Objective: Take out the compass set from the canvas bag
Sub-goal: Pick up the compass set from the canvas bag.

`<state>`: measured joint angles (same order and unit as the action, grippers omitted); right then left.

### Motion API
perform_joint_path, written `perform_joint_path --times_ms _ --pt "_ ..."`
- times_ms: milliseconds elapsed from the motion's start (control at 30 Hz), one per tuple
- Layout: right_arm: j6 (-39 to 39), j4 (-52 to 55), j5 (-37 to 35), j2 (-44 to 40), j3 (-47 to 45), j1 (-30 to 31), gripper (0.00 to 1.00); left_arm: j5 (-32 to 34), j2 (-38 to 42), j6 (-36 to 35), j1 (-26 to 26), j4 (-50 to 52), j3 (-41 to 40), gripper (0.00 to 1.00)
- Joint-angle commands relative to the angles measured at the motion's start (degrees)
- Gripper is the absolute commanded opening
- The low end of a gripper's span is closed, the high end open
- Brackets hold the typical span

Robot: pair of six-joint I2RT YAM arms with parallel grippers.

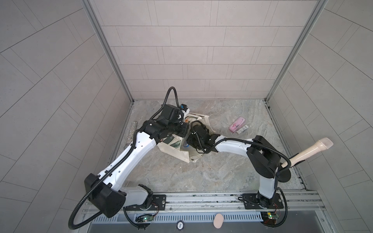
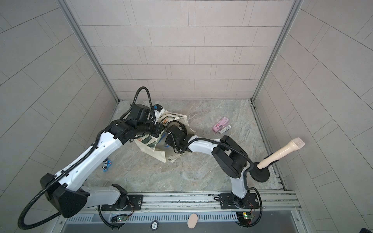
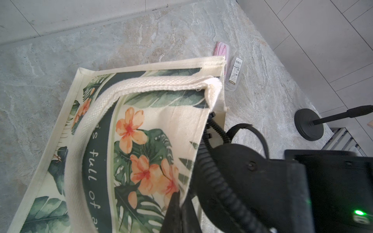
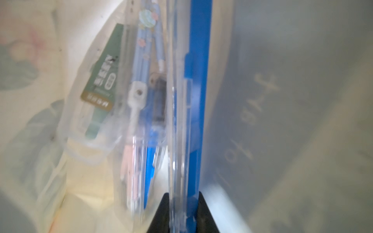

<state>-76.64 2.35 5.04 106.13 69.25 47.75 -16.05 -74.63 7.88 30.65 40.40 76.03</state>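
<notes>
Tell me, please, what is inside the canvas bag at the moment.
Inside the canvas bag, the right wrist view shows a clear-and-blue compass case, its edge gripped by the right gripper, beside a clear plastic piece with a green label. The bag's bottom is hidden behind them.

I see left arm and right arm meeting over the bag, mid-desk. Pink case lies apart on its right; mic at right edge.
</notes>
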Motion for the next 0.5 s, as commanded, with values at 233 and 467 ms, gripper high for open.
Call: perform_joint_path --times_ms 233,467 --pt "5.1 6.5 -1.5 -16.9 -8.5 1.5 0.09 -0.7 1.2 -0.3 0.1 -1.7 -1.4 0.00" --pt "8.1 13.2 -2.2 -29.5 -13.9 1.8 0.11 -0.3 1.2 -0.4 0.0 -1.8 -1.5 0.00"
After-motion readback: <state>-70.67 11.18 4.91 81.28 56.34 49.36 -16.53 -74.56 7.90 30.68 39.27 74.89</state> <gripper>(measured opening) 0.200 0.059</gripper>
